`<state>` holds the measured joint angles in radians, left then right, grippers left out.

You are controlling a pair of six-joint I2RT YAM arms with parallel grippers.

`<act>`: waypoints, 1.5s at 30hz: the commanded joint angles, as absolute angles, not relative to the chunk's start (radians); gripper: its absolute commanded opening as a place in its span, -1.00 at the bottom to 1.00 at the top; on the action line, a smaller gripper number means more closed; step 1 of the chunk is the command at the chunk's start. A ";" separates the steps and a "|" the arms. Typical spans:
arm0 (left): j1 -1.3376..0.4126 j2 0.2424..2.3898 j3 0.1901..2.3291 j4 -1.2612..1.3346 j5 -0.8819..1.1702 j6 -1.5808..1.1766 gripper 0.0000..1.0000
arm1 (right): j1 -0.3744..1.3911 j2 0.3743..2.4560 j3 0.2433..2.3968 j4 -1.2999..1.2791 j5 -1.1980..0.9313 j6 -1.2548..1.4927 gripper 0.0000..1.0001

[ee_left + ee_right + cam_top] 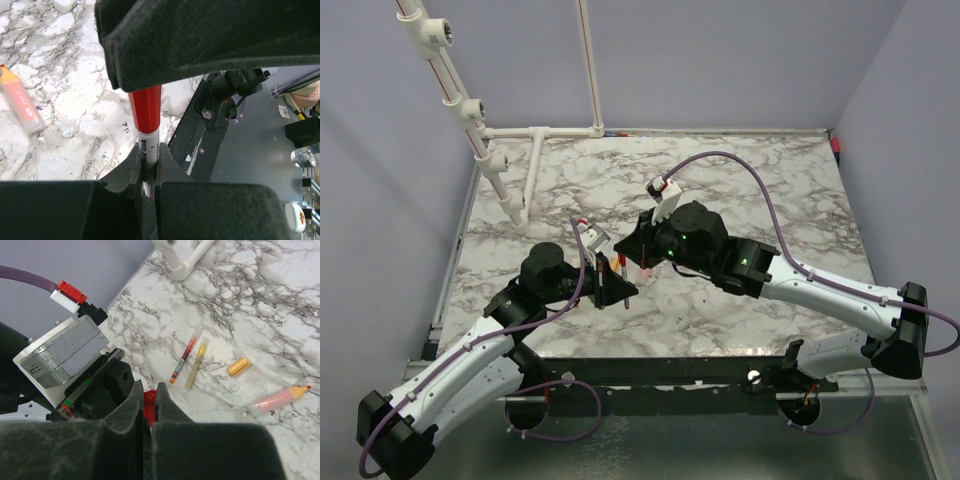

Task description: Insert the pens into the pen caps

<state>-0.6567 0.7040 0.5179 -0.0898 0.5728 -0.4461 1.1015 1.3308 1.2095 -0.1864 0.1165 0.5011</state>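
Two pens (183, 359) are lying side by side on the table (260, 300), a cap (238, 366) sitting at their three o'clock

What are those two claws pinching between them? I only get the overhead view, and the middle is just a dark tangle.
Observer: The left wrist camera shows the left claw gripping a pale pen whose upper end sits inside a red cap.
Operator: And who holds that cap?
Observer: The right wrist camera shows the right claw shut on it.
Operator: Is anything else lying about?
Observer: Yes. The right wrist view shows a loose orange cap, apart from a red stick and a yellow stick lying side by side.
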 commanded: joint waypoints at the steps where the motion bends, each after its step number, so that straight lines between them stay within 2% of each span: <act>1: -0.656 0.680 0.559 -0.092 0.523 -0.429 -1.00 | 1.129 1.338 1.222 -0.214 0.111 0.508 -0.99; 11: -0.656 0.658 0.618 -0.095 0.454 -0.389 -1.00 | 1.142 1.296 1.138 -0.208 0.070 0.526 -0.99; 45: -0.656 0.888 1.010 -0.195 0.351 -0.241 -1.00 | 1.183 1.191 0.951 -0.220 -0.027 0.532 -0.99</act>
